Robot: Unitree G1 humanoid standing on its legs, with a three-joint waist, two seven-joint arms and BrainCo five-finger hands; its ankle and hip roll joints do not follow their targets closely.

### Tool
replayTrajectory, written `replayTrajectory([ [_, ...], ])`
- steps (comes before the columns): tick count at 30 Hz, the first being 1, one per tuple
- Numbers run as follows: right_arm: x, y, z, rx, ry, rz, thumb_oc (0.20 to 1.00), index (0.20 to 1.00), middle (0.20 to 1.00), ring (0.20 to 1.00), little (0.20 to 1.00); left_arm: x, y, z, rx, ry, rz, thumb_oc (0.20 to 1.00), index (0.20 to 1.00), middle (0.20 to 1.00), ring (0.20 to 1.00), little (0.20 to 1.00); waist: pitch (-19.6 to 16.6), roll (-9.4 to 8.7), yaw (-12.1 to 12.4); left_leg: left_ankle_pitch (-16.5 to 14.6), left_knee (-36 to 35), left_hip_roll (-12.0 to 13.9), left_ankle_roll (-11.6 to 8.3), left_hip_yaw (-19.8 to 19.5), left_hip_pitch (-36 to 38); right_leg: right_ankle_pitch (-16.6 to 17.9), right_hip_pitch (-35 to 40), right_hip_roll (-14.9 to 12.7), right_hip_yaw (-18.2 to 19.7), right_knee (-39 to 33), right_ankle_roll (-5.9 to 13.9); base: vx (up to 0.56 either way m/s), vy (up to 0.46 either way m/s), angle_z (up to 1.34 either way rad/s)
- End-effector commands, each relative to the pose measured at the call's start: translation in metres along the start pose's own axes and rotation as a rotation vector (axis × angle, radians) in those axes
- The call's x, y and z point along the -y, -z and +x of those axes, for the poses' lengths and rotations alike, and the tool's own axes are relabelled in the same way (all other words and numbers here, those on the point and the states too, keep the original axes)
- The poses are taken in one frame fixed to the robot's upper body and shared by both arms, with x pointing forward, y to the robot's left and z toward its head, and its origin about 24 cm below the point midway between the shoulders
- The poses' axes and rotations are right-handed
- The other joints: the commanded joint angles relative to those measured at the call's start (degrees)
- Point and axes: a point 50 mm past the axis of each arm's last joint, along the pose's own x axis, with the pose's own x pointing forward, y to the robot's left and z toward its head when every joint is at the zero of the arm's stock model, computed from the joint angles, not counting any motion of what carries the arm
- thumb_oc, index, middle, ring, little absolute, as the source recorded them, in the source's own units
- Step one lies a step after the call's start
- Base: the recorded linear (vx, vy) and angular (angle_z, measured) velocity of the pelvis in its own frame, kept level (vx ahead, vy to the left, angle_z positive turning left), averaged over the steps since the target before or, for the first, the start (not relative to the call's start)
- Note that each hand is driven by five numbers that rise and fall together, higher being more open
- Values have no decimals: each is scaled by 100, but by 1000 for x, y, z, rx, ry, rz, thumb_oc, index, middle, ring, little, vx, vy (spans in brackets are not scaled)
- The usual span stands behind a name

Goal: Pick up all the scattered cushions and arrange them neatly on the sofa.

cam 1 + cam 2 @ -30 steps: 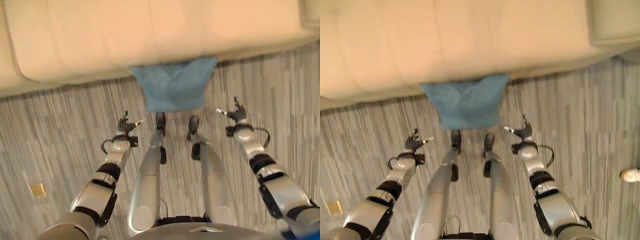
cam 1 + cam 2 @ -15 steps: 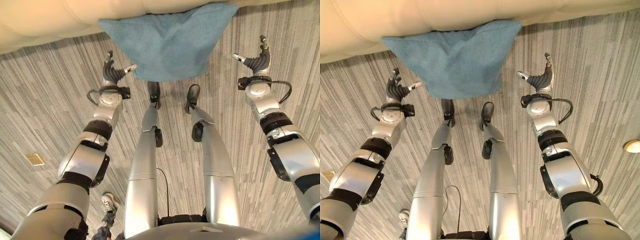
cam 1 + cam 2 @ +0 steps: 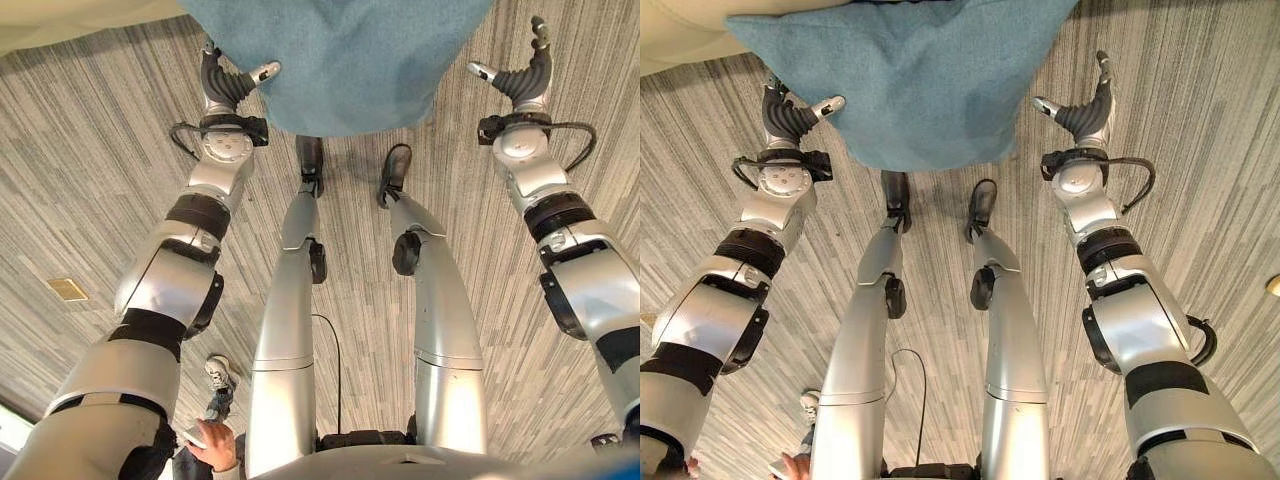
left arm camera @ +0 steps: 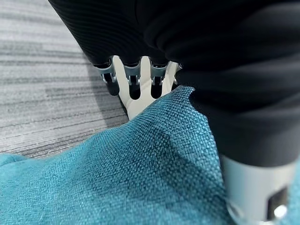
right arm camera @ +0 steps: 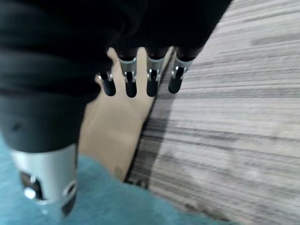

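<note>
Btwn open L robot hand [image 3: 228, 83] & R robot hand [image 3: 522, 78]: teal woven cushion [image 3: 910, 75].

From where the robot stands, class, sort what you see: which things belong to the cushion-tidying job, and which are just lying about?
Job:
cushion
sofa
left hand, open
right hand, open

Lying about:
tag on floor
a person's hand at the bottom edge

Both hands [image 3: 228, 80] lowered beside blue cushion [image 3: 340, 60], left thumb now touching
</note>
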Motion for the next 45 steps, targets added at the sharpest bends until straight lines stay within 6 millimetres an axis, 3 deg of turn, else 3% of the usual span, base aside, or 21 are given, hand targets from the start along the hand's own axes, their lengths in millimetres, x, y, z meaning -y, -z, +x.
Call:
replayTrajectory([
  [1, -9, 19, -14, -23, -27, -43, 1000, 1000, 1000, 1000, 1000, -4, 29, -12, -72, -20, 62, 1000, 1000, 1000, 1000, 1000, -647, 101, -147, -971, 639, 111, -33, -288, -86, 305, 78, -44, 532, -255, 1051, 1, -36, 1],
  [2, -9, 19, -14, -22, -26, -42, 1000, 1000, 1000, 1000, 1000, -4, 29, -12, -71, -20, 62, 1000, 1000, 1000, 1000, 1000, -649, 102, -148, -970, 643, 110, -33, -288, -98, 305, 66, -44, 532, -251, 1051, -1, -36, 1],
  [5, -20, -3, -8, 34, -64, -71, 1000, 1000, 1000, 1000, 1000, 20, -3, -6, 23, 31, 51, 1000, 1000, 1000, 1000, 1000, -674, 73, -126, -940, 649, 114, -19, -358, -271, 325, -86, -40, 494, -242, 1071, 6, -30, 0],
  [10, -33, -21, -5, 73, -102, -82, 1000, 1000, 1000, 1000, 1000, 46, -30, -7, 102, 92, 21, 1000, 1000, 1000, 1000, 1000, -730, 112, -69, -898, 727, 74, -31, -428, -456, 289, -238, -33, 457, -117, 1055, 1, -21, 2],
  [18, -76, -54, -20, 120, -218, 18, 1000, 1000, 1000, 1000, 1000, 88, -67, -19, 177, 180, -74, 1000, 1000, 1000, 1000, 1000, -853, 168, 41, -835, 775, 25, -59, -500, -721, 280, -457, -28, 418, -11, 1058, -1, -7, 2],
  [19, -82, -57, -23, 118, -235, 53, 1000, 1000, 1000, 1000, 1000, 92, -70, -20, 180, 188, -89, 605, 605, 605, 605, 605, -869, 173, 49, -830, 782, 21, -58, -497, -747, 282, -480, -22, 420, 1, 1057, 0, 0, 0],
  [20, -87, -61, -27, 115, -254, 90, 567, 567, 567, 567, 567, 95, -72, -22, 177, 193, -107, 404, 404, 404, 404, 404, -890, 178, 55, -826, 789, 21, -62, -491, -768, 284, -494, -23, 423, 10, 1055, 0, 0, 0],
  [21, -91, -62, -29, 111, -269, 114, 291, 291, 291, 291, 291, 98, -74, -24, 177, 200, -123, 200, 200, 200, 200, 200, -906, 182, 64, -822, 797, 16, -64, -497, -781, 279, -506, -23, 422, 21, 1053, 0, 0, 0],
  [22, -96, -63, -33, 106, -286, 145, 200, 200, 200, 200, 200, 102, -76, -26, 181, 207, -140, 200, 200, 200, 200, 200, -920, 186, 71, -821, 803, 13, -69, -500, -785, 274, -509, -26, 415, 33, 1054, 0, 0, 0],
  [26, -105, -65, -43, 92, -328, 259, 200, 200, 200, 200, 200, 106, -79, -33, 196, 234, -213, 200, 200, 200, 200, 200, -991, 204, 78, -800, 756, 15, -94, -485, -740, 278, -462, -7, 407, 4, 1058, 0, 0, 0],
  [31, -102, -61, -48, 98, -339, 326, 200, 200, 200, 200, 200, 104, -66, -41, 156, 240, -301, 200, 200, 200, 200, 200, -1088, 196, 54, -739, 458, 28, -148, -436, -475, 346, -195, 28, 350, -296, 1077, 0, 0, 0],
  [36, -84, -45, -52, 82, -274, 456, 200, 200, 200, 200, 200, 102, -45, -58, 98, 242, -419, 200, 200, 200, 200, 200, -1162, 221, 35, -632, -58, 24, -256, -384, 228, 371, 418, 88, 264, -681, 1082, -6, -3, 0],
  [45, -59, -13, -90, 107, -249, 613, 200, 200, 200, 200, 200, 81, -5, -100, 96, 299, -426, 200, 200, 200, 200, 200, -1207, 270, -1, -343, -1001, 58, -437, -348, 2070, 639, 2029, 9, 65, -1492, 1027, -4, -5, -3],
])
